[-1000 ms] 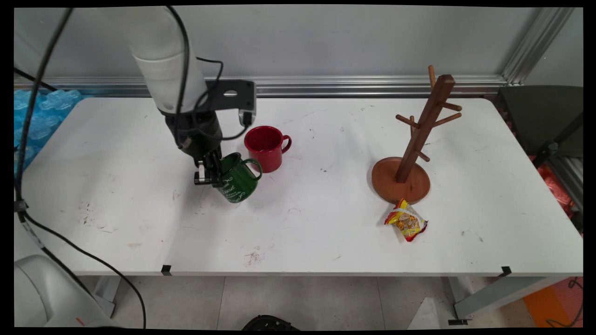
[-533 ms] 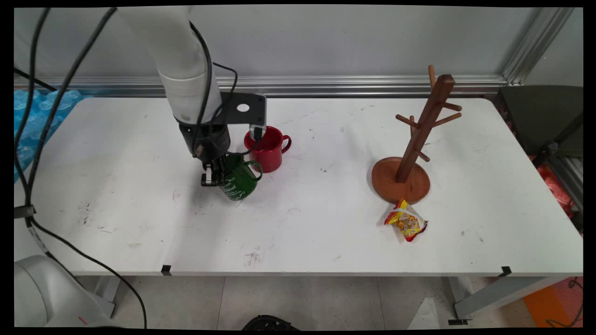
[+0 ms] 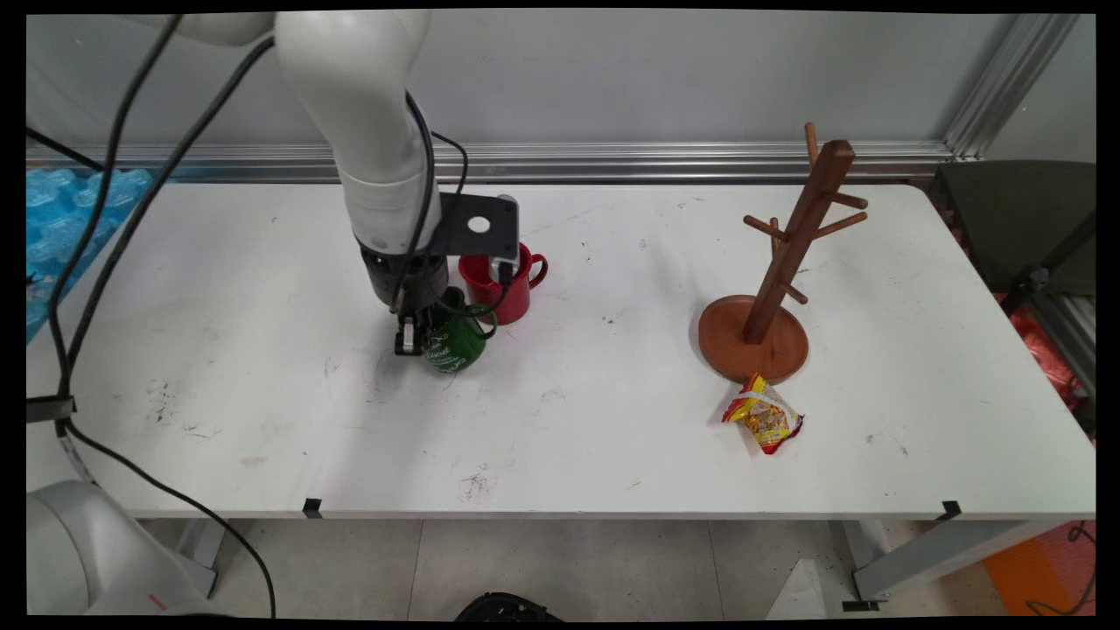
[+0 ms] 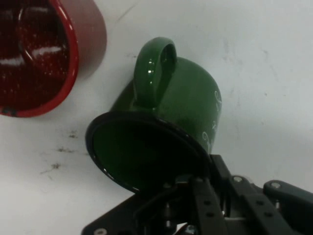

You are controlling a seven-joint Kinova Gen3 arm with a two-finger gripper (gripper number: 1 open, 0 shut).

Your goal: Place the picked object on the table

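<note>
The gripper (image 3: 411, 337) is closed on the rim of the green mug (image 3: 455, 343), one finger inside the mouth and one outside, which holds the mug tilted. The mug hangs just beside the red mug (image 3: 503, 282), near the table (image 3: 612, 420) surface; whether it touches is unclear.

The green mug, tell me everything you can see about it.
The green mug is glossy, enamel-looking, with white script on its side, a dark rim and a looped handle. It is tilted, mouth toward the hand camera, beside the red mug. The tool grips its rim, one finger inside; whether it touches the white table is unclear.
</note>
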